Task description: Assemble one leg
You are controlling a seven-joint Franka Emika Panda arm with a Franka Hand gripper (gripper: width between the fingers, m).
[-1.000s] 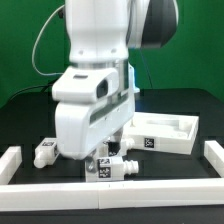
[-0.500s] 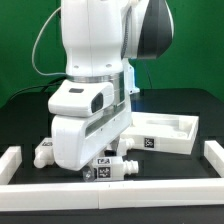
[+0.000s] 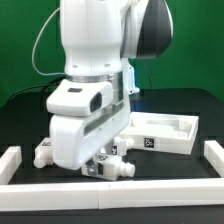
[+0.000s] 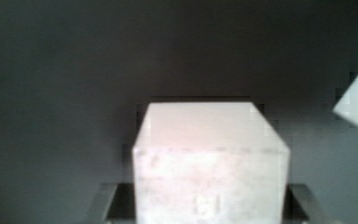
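Note:
A leg (image 3: 120, 169) lies on the black table near the front, partly hidden under my hand. My gripper (image 3: 100, 166) is down on it. In the wrist view the leg (image 4: 197, 160) is a white block that fills the space between my two fingers. The fingers (image 4: 115, 205) stand flush against its two sides, so the gripper is shut on the leg. A second leg (image 3: 42, 151) lies at the exterior view's left, partly behind my hand.
The large white tray-shaped part (image 3: 165, 134) lies behind at the exterior view's right; a white edge (image 4: 357, 92) of the second leg shows in the wrist view. A low white rail (image 3: 140, 191) runs along the front, with side pieces at left (image 3: 14, 160) and right (image 3: 213, 157).
My hand has come down and shifted toward the exterior view's left. The leg has turned a little.

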